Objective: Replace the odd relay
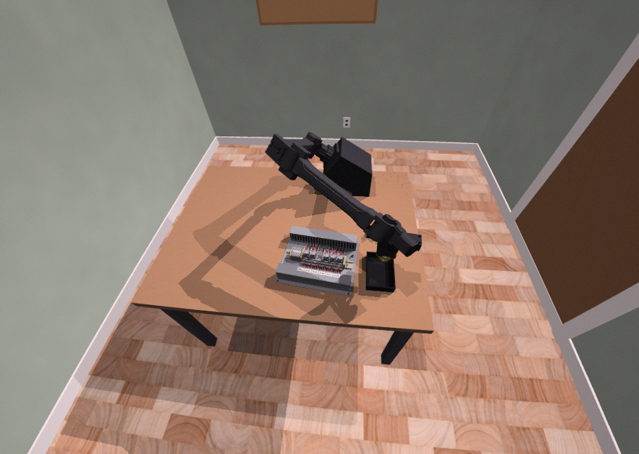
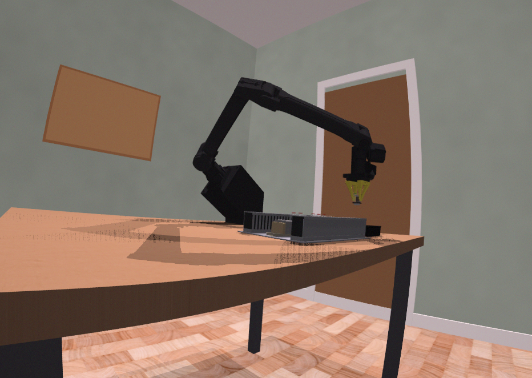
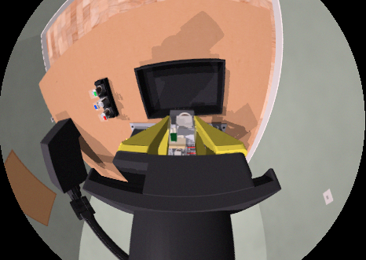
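Note:
My gripper (image 1: 383, 258) (image 2: 356, 198) (image 3: 181, 120) is shut on a clear-cased relay (image 3: 184, 122) with a green test button (image 3: 173, 137). It holds the relay in the air, high above the table, by the panel-side end of the black tray (image 1: 380, 288) (image 2: 373, 230) (image 3: 142, 96). The tray looks empty. The relay row in the grey panel (image 1: 314, 286) (image 2: 335, 228) shows red buttons, with a gap near its middle. In the wrist view a black holder (image 3: 112, 100) carries spares with green (image 3: 95, 93), blue (image 3: 96, 107) and red (image 3: 104, 118) buttons.
The panel's slotted duct (image 1: 322, 236) runs along the back of the relay row, and a plain duct runs along its front. Tan end parts (image 1: 295, 252) (image 2: 278, 228) stand beside the row. The wooden table edge (image 1: 284, 317) lies beyond the panel and tray.

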`<state>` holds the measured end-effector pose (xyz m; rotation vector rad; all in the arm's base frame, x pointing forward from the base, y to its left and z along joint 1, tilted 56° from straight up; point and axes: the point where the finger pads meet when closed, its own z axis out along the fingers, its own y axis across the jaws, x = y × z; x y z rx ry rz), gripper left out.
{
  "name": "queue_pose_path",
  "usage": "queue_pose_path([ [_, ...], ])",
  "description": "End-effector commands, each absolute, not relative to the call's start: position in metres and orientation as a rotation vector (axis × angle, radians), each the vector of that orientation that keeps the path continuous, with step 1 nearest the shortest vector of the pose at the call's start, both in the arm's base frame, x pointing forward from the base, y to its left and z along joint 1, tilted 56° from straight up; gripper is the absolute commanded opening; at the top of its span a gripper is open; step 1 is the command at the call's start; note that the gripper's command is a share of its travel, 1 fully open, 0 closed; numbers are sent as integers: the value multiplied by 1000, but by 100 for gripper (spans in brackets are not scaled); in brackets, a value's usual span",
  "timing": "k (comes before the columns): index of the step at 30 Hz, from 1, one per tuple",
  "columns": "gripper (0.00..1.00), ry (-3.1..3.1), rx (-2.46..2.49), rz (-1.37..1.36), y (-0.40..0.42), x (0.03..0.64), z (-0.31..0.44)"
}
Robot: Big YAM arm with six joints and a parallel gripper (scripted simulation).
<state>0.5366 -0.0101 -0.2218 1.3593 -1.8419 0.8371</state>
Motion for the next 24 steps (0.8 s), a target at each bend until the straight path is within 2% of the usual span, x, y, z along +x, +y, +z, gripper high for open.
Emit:
queue_pose_path([
  [1,0,-1833,1403,865,18,544,-224],
  [24,0,-1829,1382,842,-15,534,-238],
])
